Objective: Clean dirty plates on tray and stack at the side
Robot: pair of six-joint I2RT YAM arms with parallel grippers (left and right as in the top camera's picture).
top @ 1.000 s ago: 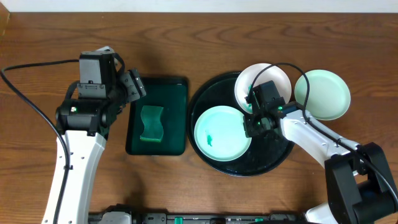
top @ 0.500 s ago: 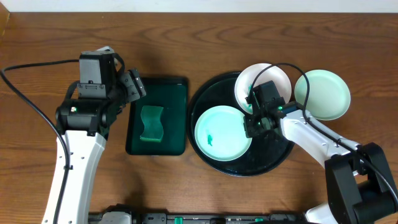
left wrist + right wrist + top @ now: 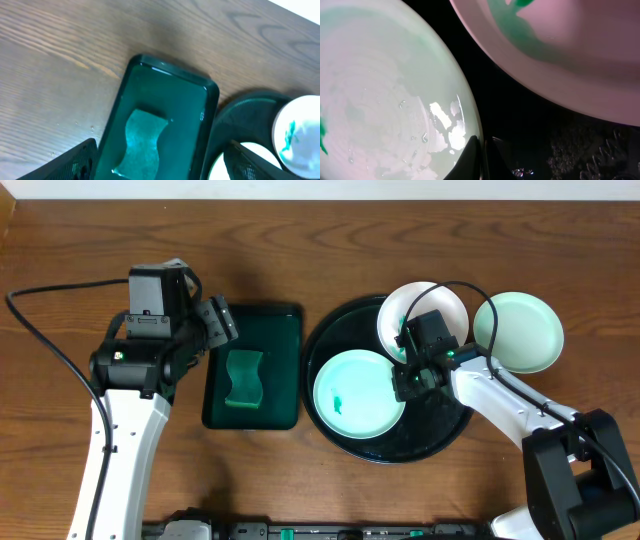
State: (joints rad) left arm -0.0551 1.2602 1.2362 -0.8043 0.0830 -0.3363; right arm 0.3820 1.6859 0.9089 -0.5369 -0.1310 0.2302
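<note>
On the black tray [image 3: 440, 430] lies a pale mint plate [image 3: 355, 392] with a small green smear. My right gripper [image 3: 405, 383] is shut on its right rim; in the right wrist view the gripper [image 3: 482, 155] pinches the edge of that plate [image 3: 380, 90]. A white plate [image 3: 420, 310] with green smears sits at the tray's back edge, close to the gripper [image 3: 570, 50]. Another mint plate [image 3: 520, 330] rests on the table to the right of the tray. My left gripper [image 3: 222, 320] hangs open over the far end of the green tray.
A dark green rectangular tray [image 3: 280, 340] holds a wavy green sponge [image 3: 243, 378] left of the black tray. In the left wrist view the sponge [image 3: 142, 142] lies between my spread fingers. Cables loop over both arms.
</note>
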